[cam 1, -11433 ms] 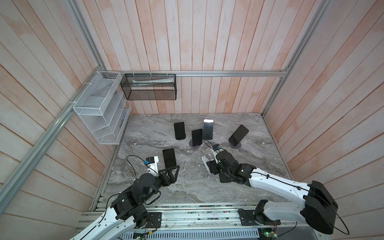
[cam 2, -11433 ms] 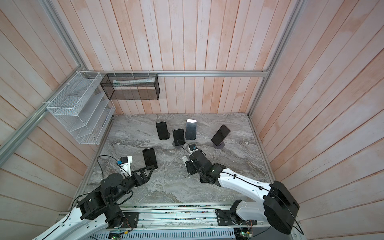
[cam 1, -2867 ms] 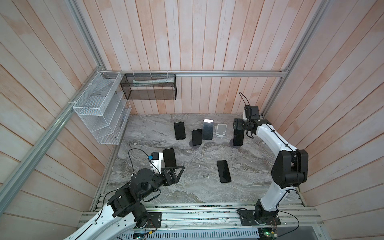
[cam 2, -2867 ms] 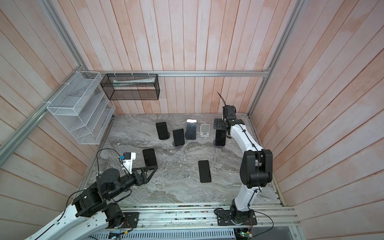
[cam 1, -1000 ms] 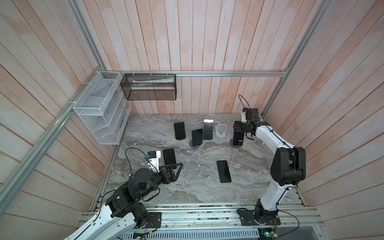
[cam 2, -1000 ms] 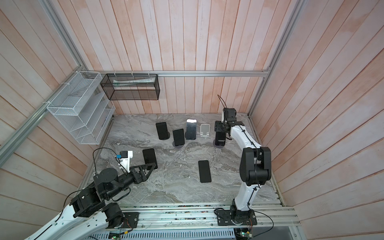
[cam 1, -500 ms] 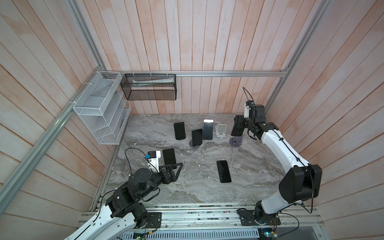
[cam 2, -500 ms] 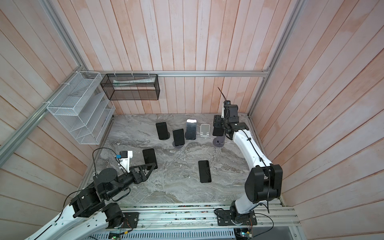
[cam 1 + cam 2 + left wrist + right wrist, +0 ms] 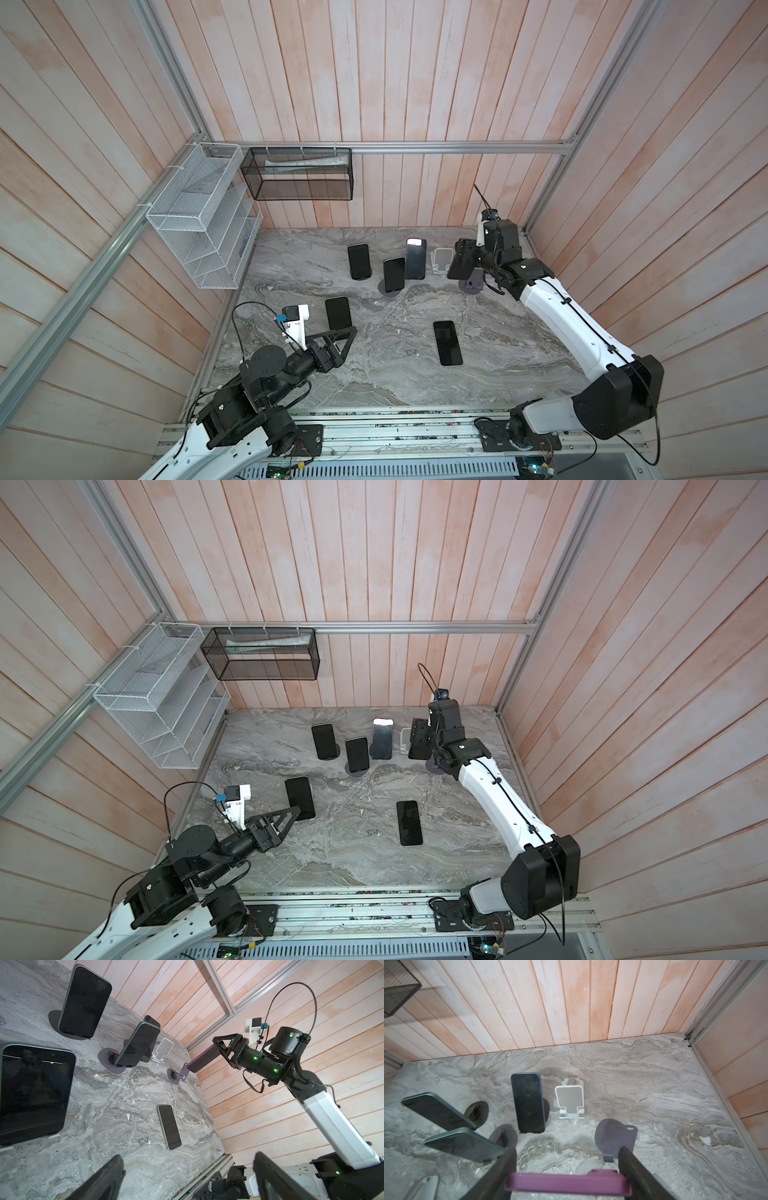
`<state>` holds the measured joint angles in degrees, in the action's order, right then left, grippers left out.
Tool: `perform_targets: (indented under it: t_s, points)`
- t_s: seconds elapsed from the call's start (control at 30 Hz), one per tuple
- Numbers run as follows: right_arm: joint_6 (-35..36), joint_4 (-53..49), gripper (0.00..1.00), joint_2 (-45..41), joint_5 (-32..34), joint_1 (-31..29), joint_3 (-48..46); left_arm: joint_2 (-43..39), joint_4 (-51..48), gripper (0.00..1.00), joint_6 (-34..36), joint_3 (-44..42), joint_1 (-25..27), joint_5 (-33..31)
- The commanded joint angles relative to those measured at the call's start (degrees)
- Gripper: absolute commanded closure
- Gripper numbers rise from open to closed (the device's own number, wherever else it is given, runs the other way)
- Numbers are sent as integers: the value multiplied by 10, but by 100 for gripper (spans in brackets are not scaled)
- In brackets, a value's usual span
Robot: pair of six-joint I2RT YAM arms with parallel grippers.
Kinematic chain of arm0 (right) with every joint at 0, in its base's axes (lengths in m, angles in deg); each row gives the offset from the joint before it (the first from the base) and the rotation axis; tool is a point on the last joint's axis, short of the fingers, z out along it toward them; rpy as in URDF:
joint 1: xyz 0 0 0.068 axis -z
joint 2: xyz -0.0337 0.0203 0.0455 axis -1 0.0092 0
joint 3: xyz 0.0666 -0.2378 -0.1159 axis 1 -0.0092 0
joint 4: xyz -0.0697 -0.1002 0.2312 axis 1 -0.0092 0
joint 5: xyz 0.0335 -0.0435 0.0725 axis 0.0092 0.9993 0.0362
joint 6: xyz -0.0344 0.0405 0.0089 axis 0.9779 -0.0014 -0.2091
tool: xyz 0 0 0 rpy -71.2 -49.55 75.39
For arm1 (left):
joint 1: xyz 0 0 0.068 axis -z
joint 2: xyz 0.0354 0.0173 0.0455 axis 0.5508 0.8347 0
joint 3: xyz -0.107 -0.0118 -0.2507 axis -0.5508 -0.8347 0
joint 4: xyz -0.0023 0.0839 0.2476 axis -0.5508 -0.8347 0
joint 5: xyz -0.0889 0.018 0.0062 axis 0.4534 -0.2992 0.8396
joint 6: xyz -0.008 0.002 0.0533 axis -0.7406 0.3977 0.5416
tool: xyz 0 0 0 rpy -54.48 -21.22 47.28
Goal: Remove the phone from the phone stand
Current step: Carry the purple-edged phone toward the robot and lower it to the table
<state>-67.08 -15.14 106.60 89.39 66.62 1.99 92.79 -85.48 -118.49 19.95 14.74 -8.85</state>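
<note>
Clamping the purple-cased phone (image 9: 566, 1183) near its stand (image 9: 614, 1136), your right gripper (image 9: 566, 1165) seemingly held only edges; a swing could have dropped it. Your left gripper (image 9: 348, 340) hung spread.

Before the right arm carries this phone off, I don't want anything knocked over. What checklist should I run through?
1. Right gripper shut on the purple phone: ok.
2. Phone lifted out of the cradle of the grey stand: ok, though its lower end hangs close.
3. White stand beside it empty, apart from the gripper: ok.
4. Bare marble table beside the flat-lying phone for setting down: ok.
5. Left gripper open, far from the right arm: ok.
6. Grip firm enough not to slip: cannot tell.
</note>
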Motion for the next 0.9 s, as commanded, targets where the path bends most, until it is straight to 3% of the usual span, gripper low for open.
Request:
perform_targets:
  t_s: [0.0,0.5,0.87]
  points:
    - [-34,-2,46,-19,44,-30,-2,1,-27,1,2,-4,0,-15]
    - [-148,-110,47,-71,142,-211,-51,-86,-112,1,-6,-7,-1,-62]
    - [-280,-197,49,-13,182,-382,-43,-142,-144,1,-3,-24,-1,-59]
